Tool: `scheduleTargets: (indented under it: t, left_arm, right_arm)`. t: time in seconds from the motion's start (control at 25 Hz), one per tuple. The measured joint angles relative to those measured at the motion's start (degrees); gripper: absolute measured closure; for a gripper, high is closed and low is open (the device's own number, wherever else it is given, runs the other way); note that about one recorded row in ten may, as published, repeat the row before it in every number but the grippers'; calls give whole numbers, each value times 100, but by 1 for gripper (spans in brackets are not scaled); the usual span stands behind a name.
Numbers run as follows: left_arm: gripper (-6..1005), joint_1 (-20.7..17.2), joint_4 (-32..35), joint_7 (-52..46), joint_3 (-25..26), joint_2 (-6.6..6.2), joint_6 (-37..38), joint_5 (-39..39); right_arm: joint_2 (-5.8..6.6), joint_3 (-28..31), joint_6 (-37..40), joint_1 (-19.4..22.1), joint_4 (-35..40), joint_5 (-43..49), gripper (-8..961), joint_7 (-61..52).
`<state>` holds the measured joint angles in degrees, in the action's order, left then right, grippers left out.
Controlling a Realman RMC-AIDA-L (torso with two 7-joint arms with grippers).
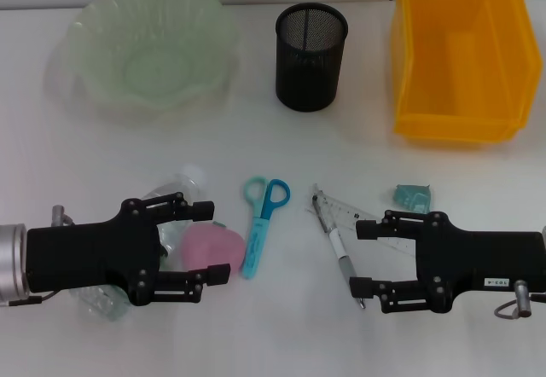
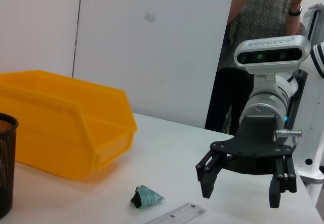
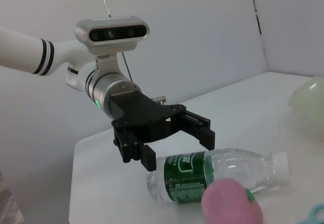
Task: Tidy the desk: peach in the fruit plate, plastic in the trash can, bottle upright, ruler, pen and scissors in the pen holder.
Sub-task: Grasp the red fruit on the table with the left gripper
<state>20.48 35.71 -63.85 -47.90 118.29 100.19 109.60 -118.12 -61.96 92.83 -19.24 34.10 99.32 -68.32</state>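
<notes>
nothing looks tidied yet: the peach (image 1: 210, 245) and the lying bottle (image 1: 175, 191) sit under the left gripper (image 1: 213, 240), the scissors beside the peach, while the pen (image 1: 341, 258), ruler (image 1: 358, 219) and plastic scrap (image 1: 412, 196) lie near the right gripper (image 1: 365, 258). both hover with fingers apart, holding nothing. the fruit plate (image 1: 94, 27), pen holder (image 1: 310, 57) and yellow trash can (image 1: 409, 95) wait at the back, so every step seems left.

Pink peach (image 1: 210, 244), teal-handled scissors (image 1: 263, 223) beside it, black mesh pen holder (image 1: 311, 55), orange-yellow bin (image 1: 458, 53), pale green ribbed plate (image 1: 149, 49) are seen
</notes>
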Motion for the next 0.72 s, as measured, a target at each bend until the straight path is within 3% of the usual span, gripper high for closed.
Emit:
scheduleTargets:
  t: [0.52,0.72]
  left_arm:
    - [154,-20,-2,48,-13,16,-59,14]
    - [154,32,17,57,-269,47,-567,37]
  right_arm:
    - [0,7,24,32,-1,-32,152,-8]
    - [10,17,34,63,-1,-35,152,-28]
